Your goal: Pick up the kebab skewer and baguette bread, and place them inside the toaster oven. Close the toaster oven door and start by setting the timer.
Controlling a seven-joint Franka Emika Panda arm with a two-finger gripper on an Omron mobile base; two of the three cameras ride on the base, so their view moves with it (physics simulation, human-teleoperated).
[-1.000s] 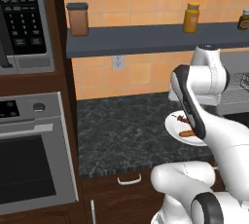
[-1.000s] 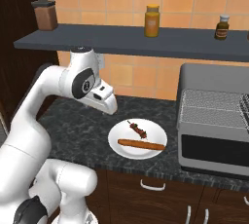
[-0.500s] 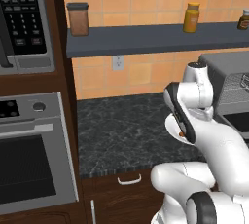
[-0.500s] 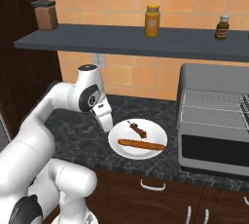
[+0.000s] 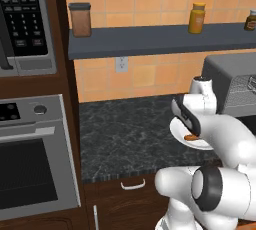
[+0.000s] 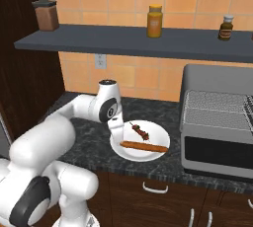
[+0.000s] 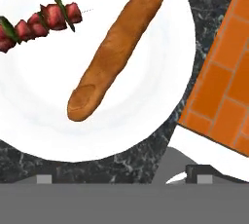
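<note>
Since a second ago your arm has swung down; gripper [image 6: 117, 128] now hangs at the near-left rim of the white plate [image 6: 160, 134]. Jaw gap: can't tell. Baguette bread [image 7: 116, 47] and kebab skewer [image 7: 39, 21] both lie on that plate, apart. Toaster oven [image 6: 217, 122] is right of it, front open. Risk: descending off-centre, you clip the rim and tip the plate.
</note>
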